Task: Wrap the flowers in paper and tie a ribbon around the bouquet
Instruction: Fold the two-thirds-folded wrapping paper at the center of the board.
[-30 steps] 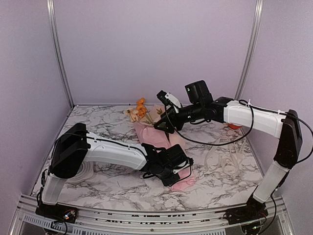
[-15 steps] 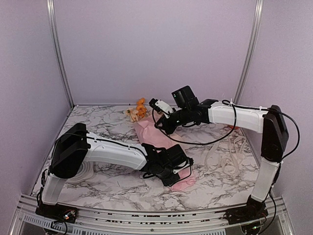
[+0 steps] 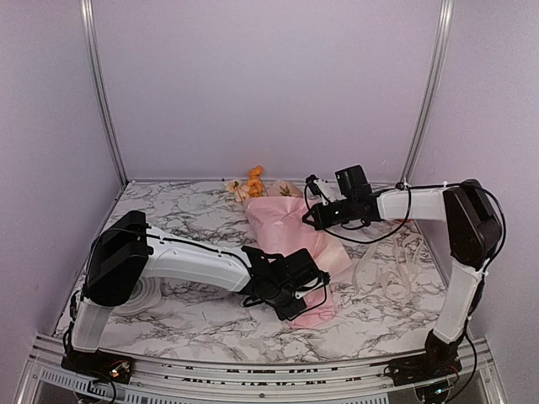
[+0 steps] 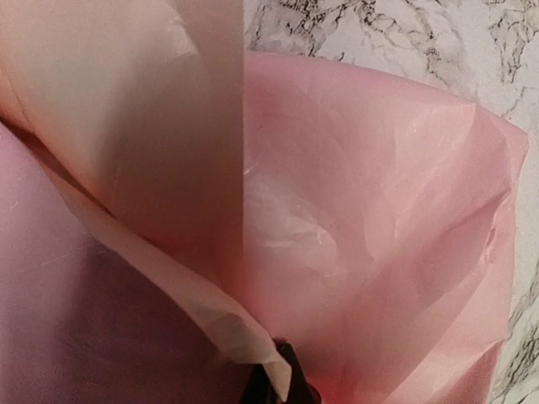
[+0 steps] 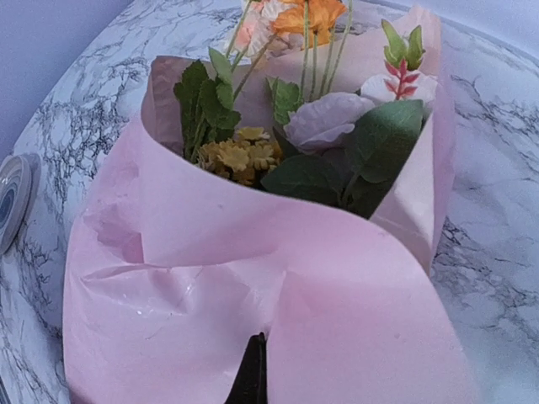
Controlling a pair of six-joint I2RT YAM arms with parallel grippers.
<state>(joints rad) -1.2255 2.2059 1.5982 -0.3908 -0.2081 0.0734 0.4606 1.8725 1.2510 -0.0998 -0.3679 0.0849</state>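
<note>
Pinching the paper [image 5: 210, 278], the right end effector [image 5: 254, 370] and the left end effector [image 4: 282, 383] hold it folded around the flowers [image 5: 320, 143].

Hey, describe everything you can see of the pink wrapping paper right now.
The paper is a thin, matte, pale pink sheet, creased and slightly translucent. It curls into a loose cone around the flowers, open at the far end where blossoms and leaves show. It lies on the marble-patterned table. The left gripper is shut on its narrow near end, and the right gripper is shut on the overlapping outer flap.
</note>
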